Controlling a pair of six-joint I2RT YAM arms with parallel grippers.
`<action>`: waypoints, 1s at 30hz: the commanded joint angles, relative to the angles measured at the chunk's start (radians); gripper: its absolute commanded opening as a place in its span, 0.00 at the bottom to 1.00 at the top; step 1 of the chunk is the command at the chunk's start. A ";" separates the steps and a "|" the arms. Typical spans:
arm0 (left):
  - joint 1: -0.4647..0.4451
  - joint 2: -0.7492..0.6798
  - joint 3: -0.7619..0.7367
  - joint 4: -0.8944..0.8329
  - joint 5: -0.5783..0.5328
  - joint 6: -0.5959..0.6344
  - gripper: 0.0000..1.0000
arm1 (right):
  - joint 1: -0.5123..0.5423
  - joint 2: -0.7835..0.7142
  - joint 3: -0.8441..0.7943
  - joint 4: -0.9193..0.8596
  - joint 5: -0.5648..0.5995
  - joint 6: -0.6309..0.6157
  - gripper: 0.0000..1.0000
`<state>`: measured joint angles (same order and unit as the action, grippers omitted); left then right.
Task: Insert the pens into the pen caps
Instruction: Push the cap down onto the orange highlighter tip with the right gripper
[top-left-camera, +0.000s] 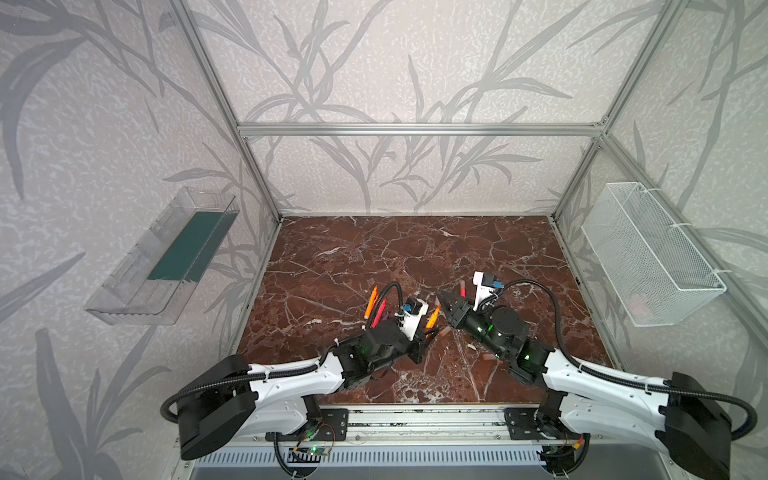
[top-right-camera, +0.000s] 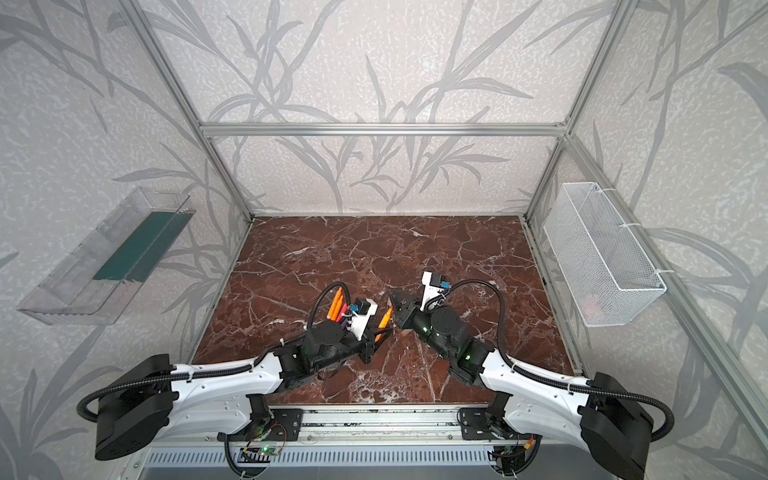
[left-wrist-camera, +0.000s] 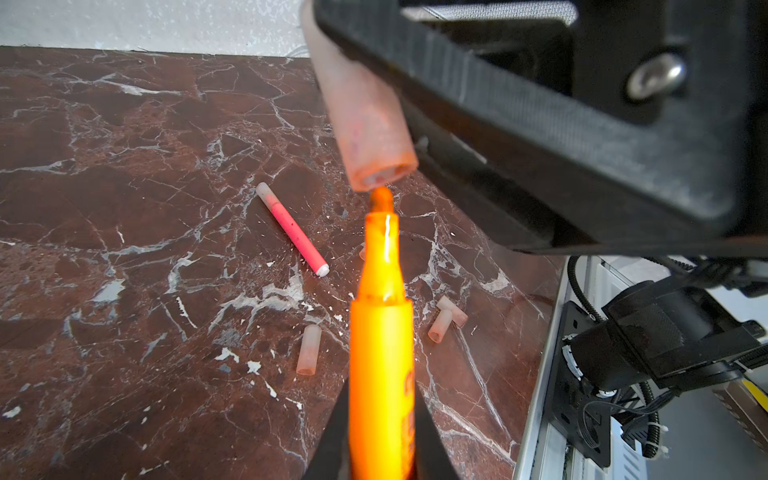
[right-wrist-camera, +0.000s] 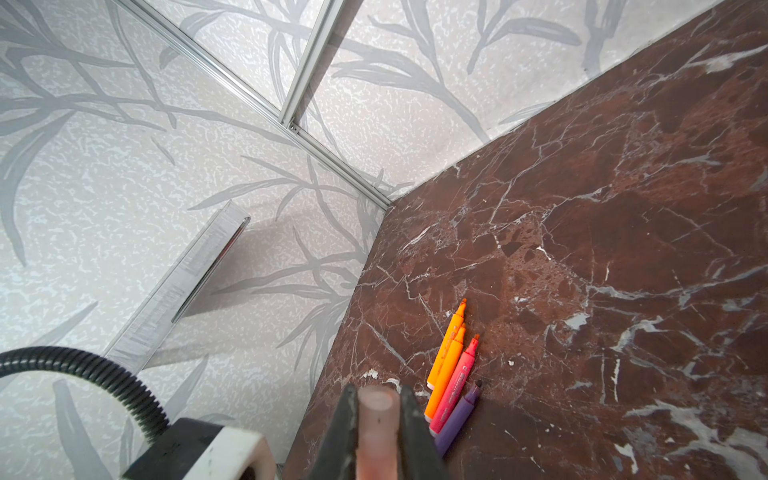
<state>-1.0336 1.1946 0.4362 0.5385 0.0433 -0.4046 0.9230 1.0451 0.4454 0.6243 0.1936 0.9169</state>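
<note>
My left gripper (left-wrist-camera: 381, 415) is shut on an orange pen (left-wrist-camera: 381, 353), whose tip touches the open mouth of a pale pink pen cap (left-wrist-camera: 365, 124). My right gripper (right-wrist-camera: 378, 399) is shut on that cap (right-wrist-camera: 378, 428). In both top views the two grippers (top-left-camera: 430, 328) (top-left-camera: 441, 297) meet near the table's middle, with the orange pen (top-left-camera: 433, 316) between them. Uncapped pens lie side by side on the marble: two orange (right-wrist-camera: 446, 357), one pink-red (right-wrist-camera: 457, 382), one purple (right-wrist-camera: 459, 415). A pink-red pen (left-wrist-camera: 293, 230) with its cap on lies apart.
Loose caps lie on the brown marble table (left-wrist-camera: 124, 249): one (left-wrist-camera: 308, 350) alone and two touching (left-wrist-camera: 440, 326) near the front rail. A clear tray (top-left-camera: 162, 257) hangs on the left wall, a white mesh basket (top-left-camera: 648, 253) on the right wall.
</note>
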 joint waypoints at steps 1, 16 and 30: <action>-0.005 -0.022 0.001 0.044 -0.033 -0.017 0.00 | 0.010 0.006 -0.011 0.031 0.023 0.001 0.01; -0.004 -0.037 -0.001 0.031 -0.023 -0.011 0.00 | 0.010 -0.071 -0.017 -0.013 0.076 -0.043 0.01; -0.005 -0.041 -0.001 0.031 -0.015 -0.008 0.00 | 0.010 -0.005 -0.006 0.033 0.049 -0.037 0.00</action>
<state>-1.0389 1.1786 0.4362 0.5388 0.0338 -0.4046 0.9295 1.0355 0.4316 0.6258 0.2455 0.8898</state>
